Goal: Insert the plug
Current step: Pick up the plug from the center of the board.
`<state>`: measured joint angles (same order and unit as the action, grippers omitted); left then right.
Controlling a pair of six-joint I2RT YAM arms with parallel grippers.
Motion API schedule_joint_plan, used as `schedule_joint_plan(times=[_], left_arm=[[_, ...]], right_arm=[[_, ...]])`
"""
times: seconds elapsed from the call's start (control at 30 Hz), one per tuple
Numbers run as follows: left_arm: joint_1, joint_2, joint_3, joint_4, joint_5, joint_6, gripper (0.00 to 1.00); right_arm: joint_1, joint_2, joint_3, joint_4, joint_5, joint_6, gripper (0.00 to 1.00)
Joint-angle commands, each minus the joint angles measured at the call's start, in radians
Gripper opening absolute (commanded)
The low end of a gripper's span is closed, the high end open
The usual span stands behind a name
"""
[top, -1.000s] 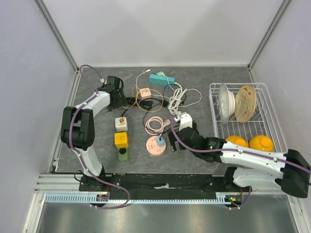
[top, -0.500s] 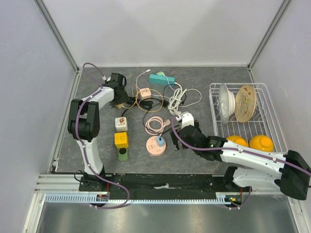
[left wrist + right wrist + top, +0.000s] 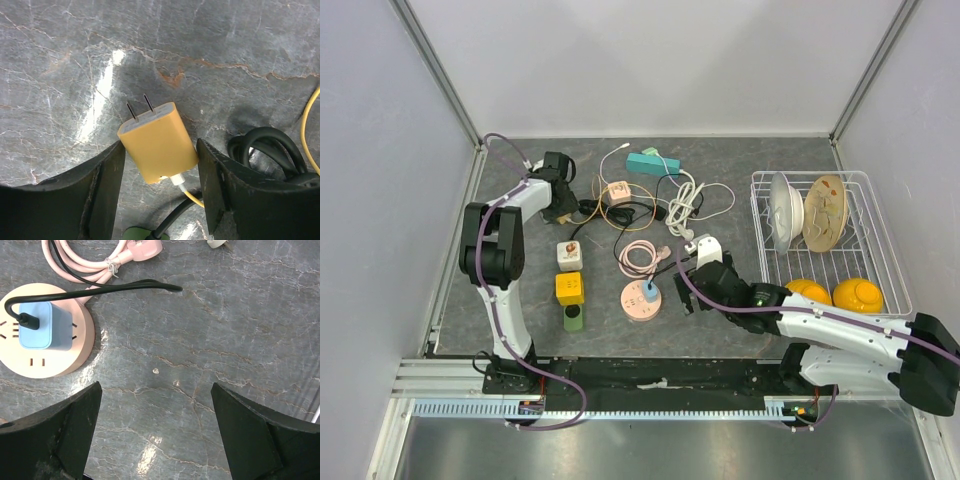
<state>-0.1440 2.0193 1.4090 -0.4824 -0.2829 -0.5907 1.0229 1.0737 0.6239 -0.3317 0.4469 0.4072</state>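
One yellow plug, two flat prongs, lies flat on the grey counter at its far left. A yellow cable leaves its rear end.

Left pincer straddles it, one finger hard against each flank. Cannot tell whether it is clamped or only touching. Plug is not lifted.

One black cable coil sits just right of it, partly behind the right finger. A green scrap at the bottom edge is cut off and unidentifiable.

From the top camera the plug is almost wholly hidden under the left pincer; only the wrist view shows the prongs.

Right pincer is spread wide over bare counter, grasping nothing. Beside it is one round pink socket carrying one blue adapter. The pink corded plug is cut off at the frame top.

Top camera alone shows:
- one white cube socket
- one yellow cube
- one small pink cube
- one teal strip
- one wire rack with two plates and two yellow bowls

The tangle of cables mid-counter is too knotted to count.
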Motion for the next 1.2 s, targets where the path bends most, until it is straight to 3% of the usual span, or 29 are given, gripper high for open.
schedule_joint_plan(times=[0.0,0.07,0.1,0.13,0.3,0.67,0.8,0.9,1.03,1.17], left_arm=[[0.009,0.018,0.018,0.024,-0.001,-0.034,0.59],[0.009,0.003,0.022,0.019,0.007,-0.017,0.49],[0.009,-0.008,0.025,0.018,0.005,-0.009,0.33],[0.009,-0.023,0.031,0.015,0.002,0.012,0.26],[0.011,-0.144,0.146,-0.024,-0.025,0.106,0.03],[0.011,-0.372,0.556,-0.119,-0.148,0.491,0.02],[0.011,-0.406,0.616,-0.143,-0.266,0.624,0.02],[0.014,-0.442,0.596,-0.156,-0.273,0.629,0.03],[0.009,-0.537,0.433,-0.138,-0.071,0.608,0.04],[-0.009,-0.645,0.243,-0.062,0.305,0.624,0.04]], right_arm=[[-0.006,-0.021,-0.007,0.0,-0.002,-0.007,0.98],[-0.006,-0.023,-0.003,0.0,-0.002,-0.01,0.98],[-0.007,-0.023,-0.001,-0.001,-0.004,-0.013,0.98],[-0.007,-0.024,0.002,0.0,-0.001,-0.016,0.98],[-0.01,-0.021,0.011,0.0,0.003,-0.031,0.98],[-0.02,-0.018,0.054,0.011,0.029,-0.08,0.98],[-0.038,-0.029,0.066,0.011,0.041,-0.082,0.98],[-0.049,-0.041,0.073,0.013,0.053,-0.065,0.98],[-0.058,-0.066,0.077,0.026,0.059,-0.018,0.98],[-0.07,-0.115,0.08,0.036,0.075,0.059,0.98]])
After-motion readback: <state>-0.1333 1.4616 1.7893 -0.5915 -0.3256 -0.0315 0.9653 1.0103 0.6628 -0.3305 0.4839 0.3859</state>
